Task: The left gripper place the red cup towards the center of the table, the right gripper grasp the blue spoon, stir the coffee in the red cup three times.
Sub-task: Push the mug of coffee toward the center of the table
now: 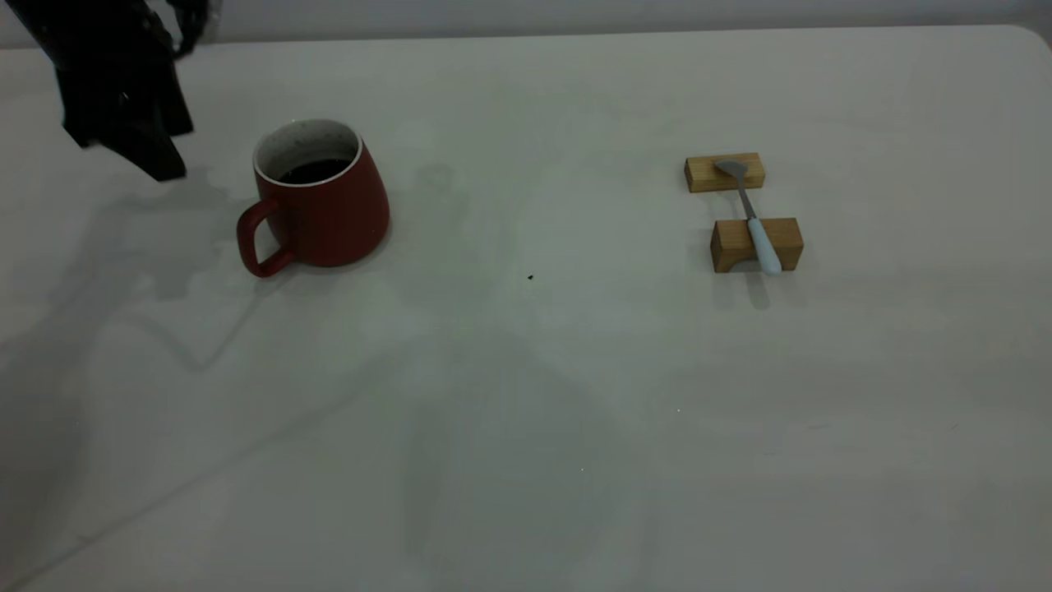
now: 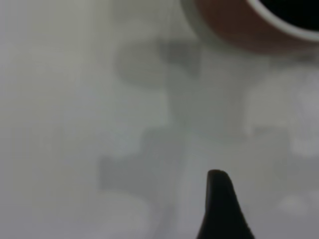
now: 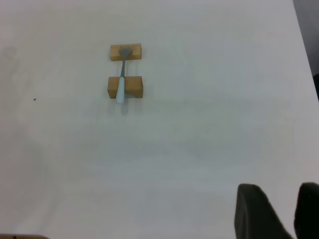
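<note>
The red cup (image 1: 320, 201) stands upright at the left of the table (image 1: 526, 427), handle toward the front left, with dark coffee (image 1: 316, 170) inside. My left gripper (image 1: 160, 160) hovers just left of the cup, apart from it. The left wrist view shows one of its fingers (image 2: 219, 204) over bare table, the other outside the frame, so it is open; the red cup (image 2: 239, 30) lies ahead. The blue spoon (image 1: 752, 218) lies across two wooden blocks at the right. My right gripper (image 3: 284, 191), out of the exterior view, is open and empty, far from the blue spoon (image 3: 121, 79).
The spoon's bowl rests on the far wooden block (image 1: 725, 173) and its handle on the near block (image 1: 756, 244). A tiny dark speck (image 1: 530, 277) lies near the table's middle. The table's rounded corner is at the far right.
</note>
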Robot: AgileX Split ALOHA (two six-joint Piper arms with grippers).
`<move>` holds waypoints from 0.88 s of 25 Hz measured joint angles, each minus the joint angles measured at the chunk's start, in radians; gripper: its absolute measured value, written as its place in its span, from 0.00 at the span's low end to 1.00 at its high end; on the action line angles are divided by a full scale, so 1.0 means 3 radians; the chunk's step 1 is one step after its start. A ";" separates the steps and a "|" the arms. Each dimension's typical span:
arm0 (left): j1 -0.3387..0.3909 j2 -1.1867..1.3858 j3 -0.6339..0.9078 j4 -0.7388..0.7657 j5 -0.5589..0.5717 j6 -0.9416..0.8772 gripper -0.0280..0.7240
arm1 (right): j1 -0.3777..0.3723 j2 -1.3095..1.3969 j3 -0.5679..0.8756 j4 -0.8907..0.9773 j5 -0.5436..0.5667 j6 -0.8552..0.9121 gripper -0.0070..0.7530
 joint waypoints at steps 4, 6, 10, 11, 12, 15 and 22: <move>-0.0001 0.0138 0.0000 -0.0247 -0.0110 0.0420 0.77 | 0.0000 0.0000 0.0000 0.0000 0.0000 0.0000 0.32; -0.0014 0.0186 -0.0001 -0.0434 -0.0124 0.0633 0.77 | 0.0000 0.0000 0.0000 0.0000 0.0000 0.0000 0.32; -0.0090 0.0272 -0.0001 -0.0719 -0.0189 0.0933 0.77 | 0.0000 0.0000 0.0000 0.0000 0.0000 0.0000 0.32; -0.0114 0.0292 -0.0004 -0.0735 -0.0220 0.0950 0.77 | 0.0000 0.0000 0.0000 0.0000 0.0000 0.0000 0.32; -0.0130 0.0299 -0.0007 -0.0735 -0.0240 0.0967 0.77 | 0.0000 0.0000 0.0000 0.0000 0.0000 0.0000 0.32; -0.0196 0.0327 -0.0021 -0.0735 -0.0276 0.0973 0.77 | 0.0000 0.0000 0.0000 0.0000 0.0000 0.0000 0.32; -0.0500 0.0351 -0.0025 -0.0764 -0.0363 0.0766 0.77 | 0.0000 0.0000 0.0000 0.0000 0.0000 0.0000 0.32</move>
